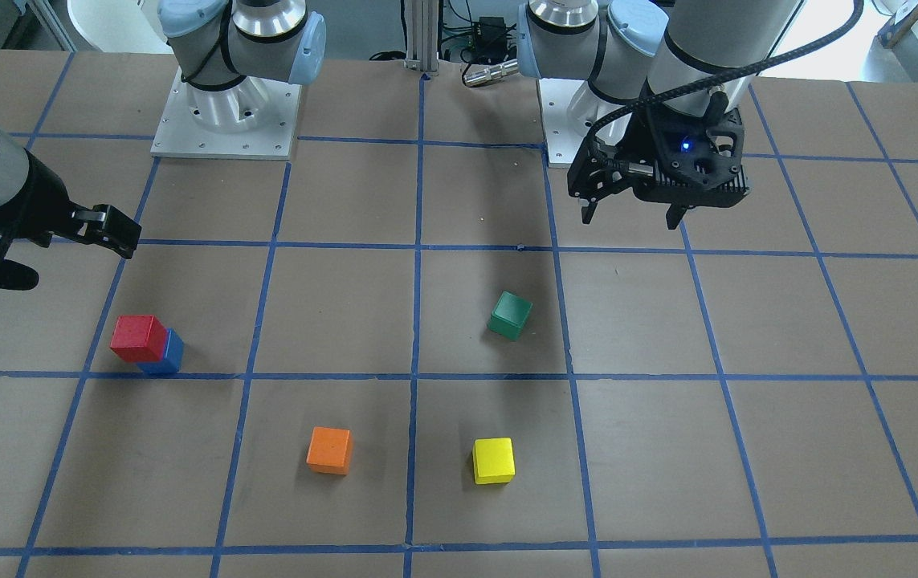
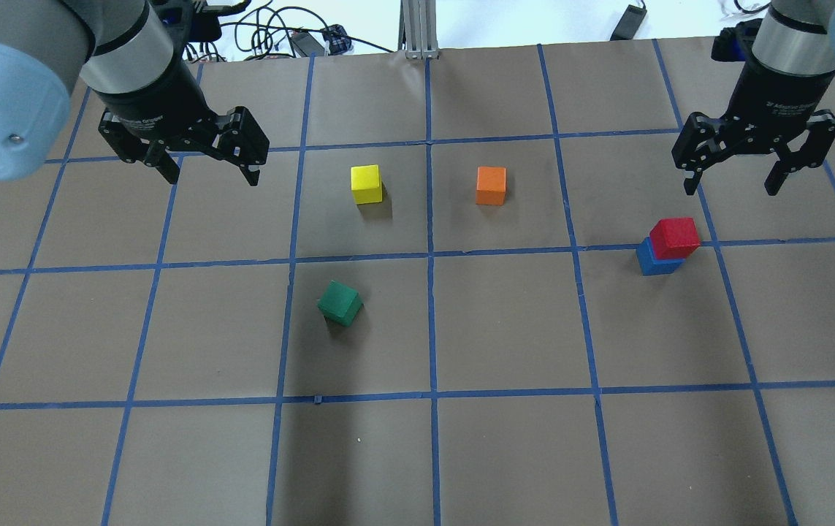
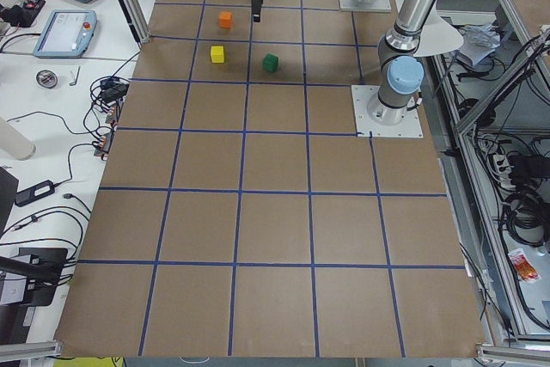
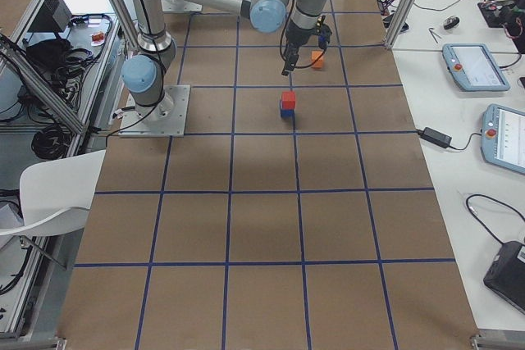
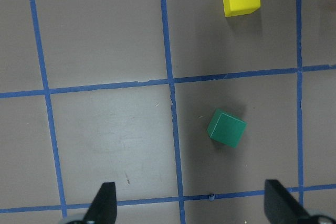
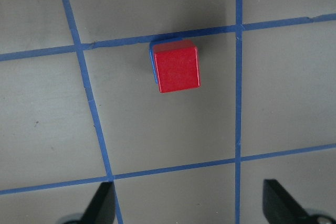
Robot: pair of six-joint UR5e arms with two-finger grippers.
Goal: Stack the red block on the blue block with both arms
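Starting lowest in the overhead frame, the green block (image 2: 340, 303) sits skewed on the counter (image 2: 505, 453), left of centre. Farther up, at centre right, the red block (image 2: 674, 235) rests on the blue block (image 2: 651, 263), offset a touch so a strip of blue shows along one side; the stack looks made. Beyond, the yellow block (image 2: 366, 184) and orange block (image 2: 491, 185) lie in the upper middle. Highest in the frame hang the claws. The right claw (image 2: 731, 186) is spread wide and holds nothing; the stack lies just below and slightly left of it, untouched. In its wrist view the red top sits upper centre, ahead of the fingertips. The left claw (image 2: 211, 179), also wide and empty, hangs at upper left, well apart from the stack. The right arm is much the nearer, so I judge any correction or retreat falls to it.
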